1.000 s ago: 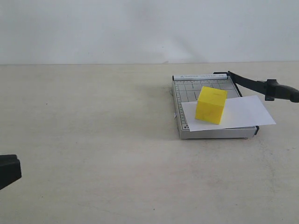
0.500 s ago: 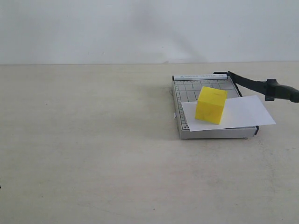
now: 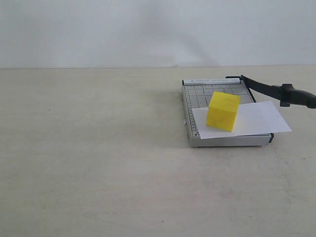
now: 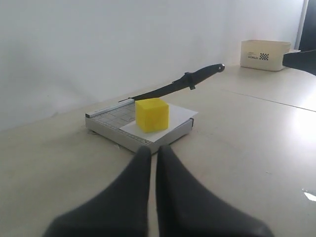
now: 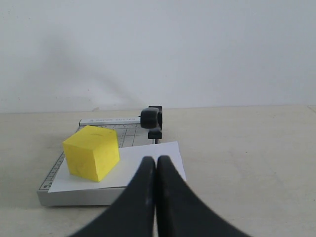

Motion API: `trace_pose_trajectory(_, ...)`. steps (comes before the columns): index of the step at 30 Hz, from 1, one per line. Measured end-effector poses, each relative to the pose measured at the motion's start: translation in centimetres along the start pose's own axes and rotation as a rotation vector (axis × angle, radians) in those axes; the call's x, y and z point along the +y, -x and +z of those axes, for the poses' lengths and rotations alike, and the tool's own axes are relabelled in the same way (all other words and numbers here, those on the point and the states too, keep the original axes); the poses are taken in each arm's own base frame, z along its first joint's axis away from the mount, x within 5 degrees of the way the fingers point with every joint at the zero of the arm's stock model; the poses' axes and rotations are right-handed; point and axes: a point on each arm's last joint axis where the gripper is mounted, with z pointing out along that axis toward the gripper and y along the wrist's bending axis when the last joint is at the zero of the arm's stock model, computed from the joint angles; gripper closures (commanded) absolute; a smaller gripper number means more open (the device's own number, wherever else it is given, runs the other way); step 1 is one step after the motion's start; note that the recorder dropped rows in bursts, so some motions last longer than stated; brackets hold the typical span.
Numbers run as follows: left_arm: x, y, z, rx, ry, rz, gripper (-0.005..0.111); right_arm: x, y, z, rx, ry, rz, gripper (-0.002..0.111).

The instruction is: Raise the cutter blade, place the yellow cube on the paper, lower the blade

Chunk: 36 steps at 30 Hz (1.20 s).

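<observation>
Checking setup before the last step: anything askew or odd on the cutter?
The paper lies slightly skewed on the cutter base, its corner overhanging the blade-side edge. The yellow cube sits turned against the grid. The cutter blade stands raised. Nothing spilled or damaged.

Plain white wall [image 3: 148, 29], beige tabletop [image 3: 98, 173]

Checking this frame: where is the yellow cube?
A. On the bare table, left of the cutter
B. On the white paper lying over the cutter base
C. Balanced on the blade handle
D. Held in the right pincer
B: the yellow cube sits on the paper, which lies across the grey gridded cutter base, with nothing gripping the cube.
</observation>
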Motion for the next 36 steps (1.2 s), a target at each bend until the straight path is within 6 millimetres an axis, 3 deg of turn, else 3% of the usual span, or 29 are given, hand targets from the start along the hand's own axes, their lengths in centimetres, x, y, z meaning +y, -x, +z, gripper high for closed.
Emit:
trace_pose_trajectory(9,0.39,-0.02,0.00,-0.004,0.081,-0.151,0.102,0.00,0.00,0.00,0.000,0.000,0.000,0.108)
trace_pose_trajectory(36,0.83,-0.07,-0.03,-0.005,0.160,-0.159,0.102,0.00,0.00,0.00,0.000,0.000,0.000,0.108)
